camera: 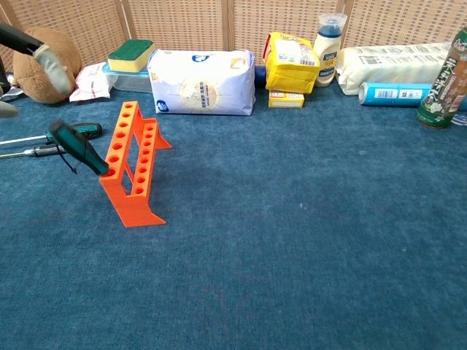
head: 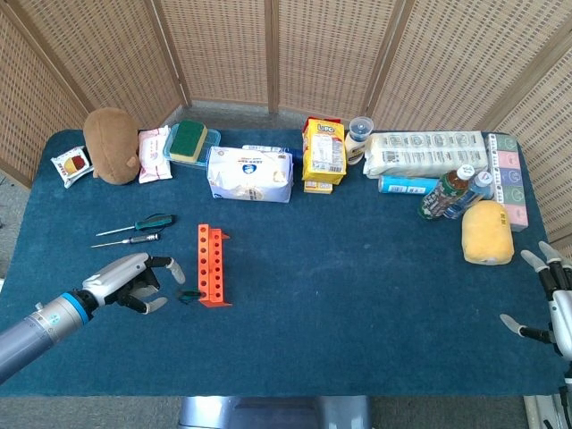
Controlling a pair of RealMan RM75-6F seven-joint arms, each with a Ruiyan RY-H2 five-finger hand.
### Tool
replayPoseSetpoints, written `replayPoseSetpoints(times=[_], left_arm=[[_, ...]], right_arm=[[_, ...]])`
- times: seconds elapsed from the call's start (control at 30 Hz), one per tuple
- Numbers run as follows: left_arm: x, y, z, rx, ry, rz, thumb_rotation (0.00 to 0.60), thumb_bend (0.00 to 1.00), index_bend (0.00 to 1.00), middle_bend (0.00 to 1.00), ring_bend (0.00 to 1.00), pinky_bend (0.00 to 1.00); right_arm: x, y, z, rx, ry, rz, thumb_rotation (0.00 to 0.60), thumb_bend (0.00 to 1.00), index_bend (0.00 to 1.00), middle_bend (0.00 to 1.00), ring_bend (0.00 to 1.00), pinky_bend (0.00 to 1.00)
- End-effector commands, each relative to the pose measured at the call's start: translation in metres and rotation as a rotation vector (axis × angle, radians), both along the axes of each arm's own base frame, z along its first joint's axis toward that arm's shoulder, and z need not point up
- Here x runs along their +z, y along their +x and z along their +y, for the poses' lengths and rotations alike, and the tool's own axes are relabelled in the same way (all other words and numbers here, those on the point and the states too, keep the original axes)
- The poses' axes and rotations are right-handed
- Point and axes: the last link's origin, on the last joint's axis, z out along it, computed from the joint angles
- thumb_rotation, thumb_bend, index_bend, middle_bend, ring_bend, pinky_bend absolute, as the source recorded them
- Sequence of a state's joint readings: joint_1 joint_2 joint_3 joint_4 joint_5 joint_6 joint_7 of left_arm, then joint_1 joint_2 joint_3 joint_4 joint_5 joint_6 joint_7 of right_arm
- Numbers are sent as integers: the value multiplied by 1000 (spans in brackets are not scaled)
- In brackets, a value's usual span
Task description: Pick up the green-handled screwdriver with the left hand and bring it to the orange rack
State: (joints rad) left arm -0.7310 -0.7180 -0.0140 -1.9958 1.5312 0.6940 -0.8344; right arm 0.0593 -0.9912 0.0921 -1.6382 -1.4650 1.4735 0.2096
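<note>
Tabletop; screwdriver tip hidden in rack

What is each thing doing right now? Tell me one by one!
Green-handled screwdriver: tilted, tip in a hole of the rack, no hand holding it.
Orange rack: standing upright on the table.
Left hand: partly open, fingers curled, beside the rack.
Right hand: open, at the table's edge.
Two other screwdrivers: lying flat on the table.

Green-handled screwdriver against orange rack
</note>
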Motion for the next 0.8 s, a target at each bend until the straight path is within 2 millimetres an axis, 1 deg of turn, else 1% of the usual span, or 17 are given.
replayPoseSetpoints(times=[0.03, 0.33, 0.37, 0.43, 0.47, 0.5, 0.53, 0.57, 0.6, 0.67, 0.7, 0.8], left_arm=[[-1, 2, 0, 1, 6, -6, 600, 376, 286, 1000, 997, 1000], [1, 3, -1, -4, 30, -13, 600, 376, 283, 995, 994, 1000], [2, 3, -2, -6, 39, -18, 600, 375, 275, 975, 979, 1000], [6, 4, -3, -14, 64, -32, 600, 362, 243, 874, 905, 985], [8, 4, -3, -22, 82, -41, 600, 345, 205, 757, 809, 944], [11, 4, -5, -35, 105, -46, 600, 320, 150, 595, 662, 863], [14, 3, -6, -54, 133, -43, 600, 301, 105, 472, 540, 788], [17, 0, -9, -74, 165, -30, 600, 272, 48, 291, 353, 668], [20, -4, -10, -94, 200, -2, 600, 242, 11, 141, 195, 559], [23, -14, -14, -132, 280, 80, 600, 203, 0, 20, 48, 434], [24, -20, -18, -144, 325, 124, 600, 188, 0, 1, 14, 382], [26, -36, -29, -144, 457, 229, 600, 165, 0, 0, 0, 288]], right_arm=[[0, 0, 0, 0, 0, -2, 600, 0, 114, 0, 0, 0], [0, 0, 0, 0, 0, -2, 600, 0, 114, 0, 0, 0], [1, 0, 0, 0, -1, -2, 600, 0, 114, 0, 0, 0], [1, 0, 0, 0, -1, -1, 600, 0, 114, 0, 0, 0], [1, 0, 0, 0, -2, 0, 600, 0, 114, 0, 0, 0], [1, 0, 0, 0, -2, 0, 600, 0, 114, 0, 0, 0], [1, 0, 0, 1, -2, 0, 600, 0, 114, 0, 0, 0], [1, 0, 0, 1, -3, 0, 600, 0, 114, 0, 0, 0], [0, 0, 0, 1, -3, 1, 600, 0, 114, 0, 0, 0], [0, 0, 0, 0, -3, 0, 600, 0, 114, 0, 0, 0], [0, 0, 0, -1, -3, 0, 600, 0, 114, 0, 0, 0], [0, 0, -1, -4, -4, -1, 600, 0, 114, 0, 0, 0]])
